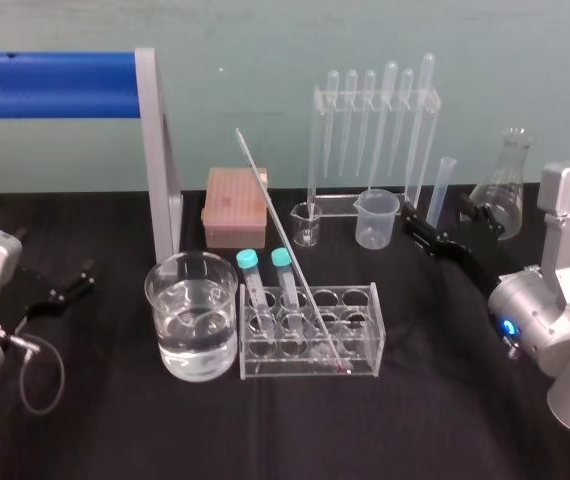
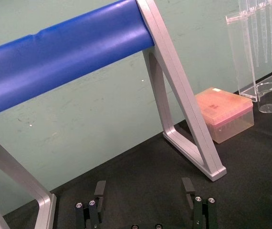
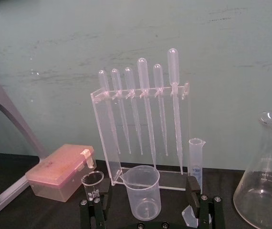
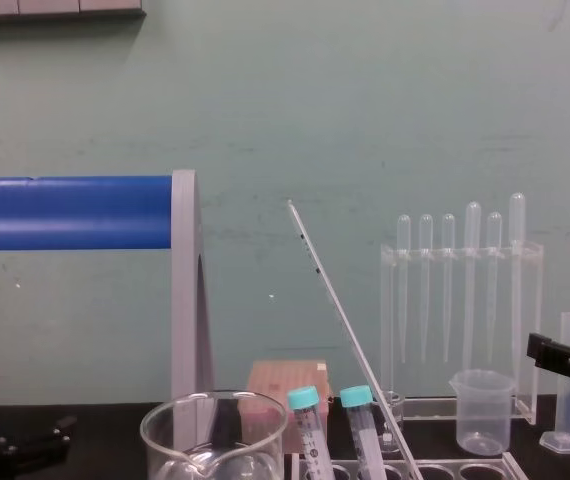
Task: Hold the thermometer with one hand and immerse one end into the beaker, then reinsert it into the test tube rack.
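- A blue padded bar (image 1: 45, 85) on a grey metal frame (image 1: 161, 150) spans the back left of the black bench (image 1: 95, 430).
- A pink lidded box (image 1: 235, 205) sits beside the frame.
- A clear stand (image 1: 375, 97) holds six pipettes (image 1: 390, 110).
- Near its base stand a tiny glass beaker (image 1: 306, 225), a plastic beaker (image 1: 376, 218) and a slim cylinder (image 1: 442, 190).
- A conical flask (image 1: 505, 185) stands far right.

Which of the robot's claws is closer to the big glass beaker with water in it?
Left. The left gripper is open just left of the beaker; the right gripper is far to its right, beyond the test tube rack.
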You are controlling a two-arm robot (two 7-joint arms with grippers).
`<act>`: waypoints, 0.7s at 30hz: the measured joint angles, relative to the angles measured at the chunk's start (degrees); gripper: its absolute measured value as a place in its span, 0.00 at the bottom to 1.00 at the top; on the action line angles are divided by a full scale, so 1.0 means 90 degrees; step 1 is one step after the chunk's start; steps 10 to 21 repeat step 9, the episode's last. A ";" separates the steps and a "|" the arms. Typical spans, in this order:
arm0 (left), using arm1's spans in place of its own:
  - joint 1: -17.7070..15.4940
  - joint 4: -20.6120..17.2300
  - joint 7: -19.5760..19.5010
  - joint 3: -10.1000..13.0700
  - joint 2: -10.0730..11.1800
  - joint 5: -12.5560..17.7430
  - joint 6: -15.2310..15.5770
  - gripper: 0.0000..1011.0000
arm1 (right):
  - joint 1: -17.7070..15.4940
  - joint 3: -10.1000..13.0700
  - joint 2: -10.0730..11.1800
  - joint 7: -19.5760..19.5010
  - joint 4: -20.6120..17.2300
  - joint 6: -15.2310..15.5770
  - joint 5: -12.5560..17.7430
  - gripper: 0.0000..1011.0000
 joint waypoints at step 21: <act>0.0000 0.0000 0.0000 0.0000 0.0000 0.0000 0.0000 1.00 | 0.0038 -0.0017 0.0006 0.0087 -0.0006 -0.0036 0.0032 0.99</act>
